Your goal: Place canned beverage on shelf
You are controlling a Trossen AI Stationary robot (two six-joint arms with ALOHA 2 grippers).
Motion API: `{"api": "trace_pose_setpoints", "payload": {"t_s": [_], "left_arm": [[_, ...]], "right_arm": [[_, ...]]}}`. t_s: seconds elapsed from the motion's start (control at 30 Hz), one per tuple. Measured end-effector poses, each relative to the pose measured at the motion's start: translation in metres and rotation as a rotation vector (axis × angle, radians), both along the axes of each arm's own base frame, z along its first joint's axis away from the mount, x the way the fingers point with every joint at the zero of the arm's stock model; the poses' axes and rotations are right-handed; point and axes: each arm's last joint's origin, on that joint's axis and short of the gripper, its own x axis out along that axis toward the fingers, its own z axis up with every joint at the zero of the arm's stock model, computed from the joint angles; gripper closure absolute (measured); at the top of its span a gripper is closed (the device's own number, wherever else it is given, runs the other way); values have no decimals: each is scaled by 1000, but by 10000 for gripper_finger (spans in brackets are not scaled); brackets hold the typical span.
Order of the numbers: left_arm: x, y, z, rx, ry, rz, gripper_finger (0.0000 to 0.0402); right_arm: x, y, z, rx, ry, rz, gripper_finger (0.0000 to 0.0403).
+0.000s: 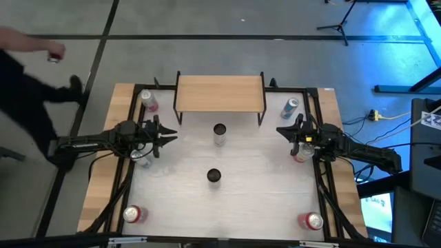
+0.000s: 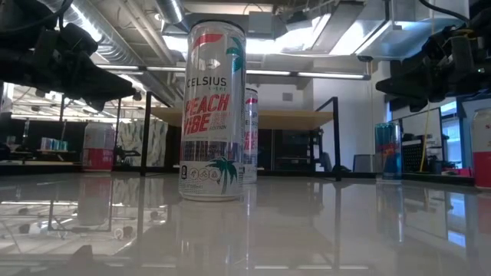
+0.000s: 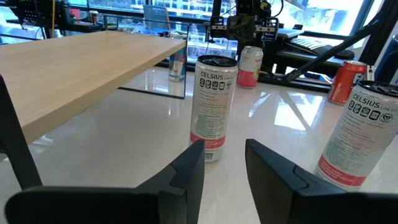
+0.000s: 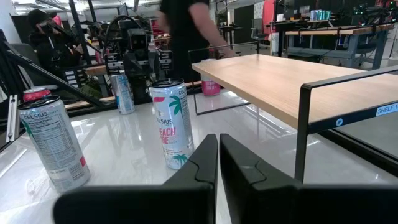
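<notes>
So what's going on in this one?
Nothing is held yet. Two Celsius cans stand mid-table: one just in front of the empty shelf, another nearer the front. The left gripper, open, and the right gripper, shut, hover at either side, aimed inward. More cans sit along the edges. A person walks past.

Person (image 1: 24, 76) cropped at high view's left edge; shelf (image 2: 245, 117) partly hidden behind front can (image 2: 212, 111) in low view.
</notes>
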Motion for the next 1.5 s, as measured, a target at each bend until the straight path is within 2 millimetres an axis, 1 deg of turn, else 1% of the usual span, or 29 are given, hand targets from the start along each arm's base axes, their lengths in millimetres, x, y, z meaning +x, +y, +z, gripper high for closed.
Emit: {"api": "trace_pose_setpoints", "payload": {"t_s": [0.2,0.33,0.53,0.6,0.67,0.77,0.9,1.0,1.13,1.27,1.43,1.5], "left_arm": [[0,0,1,3,-12,-1,294],[0,1,8,46,-74,20,294],[-1,1,27,178,-251,50,294],[-3,1,35,234,-327,82,294],[-5,1,42,290,-386,105,294],[-8,1,49,353,-448,122,294],[-10,1,53,443,-467,151,294],[-11,1,55,501,-476,190,294],[-12,1,56,587,-467,206,294],[-12,1,57,649,-462,216,294],[-13,1,59,681,-467,230,294],[-13,1,60,682,-477,233,294]], "right_arm": [[0,0,1,-2,-9,0,386],[0,0,3,-7,-29,-2,386],[0,0,6,-14,-63,-5,386],[0,-1,10,-23,-102,-23,386],[-1,-1,14,-25,-142,-51,386],[-3,-4,21,1,-193,-146,386],[-7,-8,41,0,-211,-316,386],[-6,-11,55,-22,-173,-430,386],[-3,-15,77,-76,-41,-573,386],[3,-20,102,-123,98,-681,386],[14,-27,135,-181,244,-893,386],[19,-29,147,-200,310,-936,384]]}}
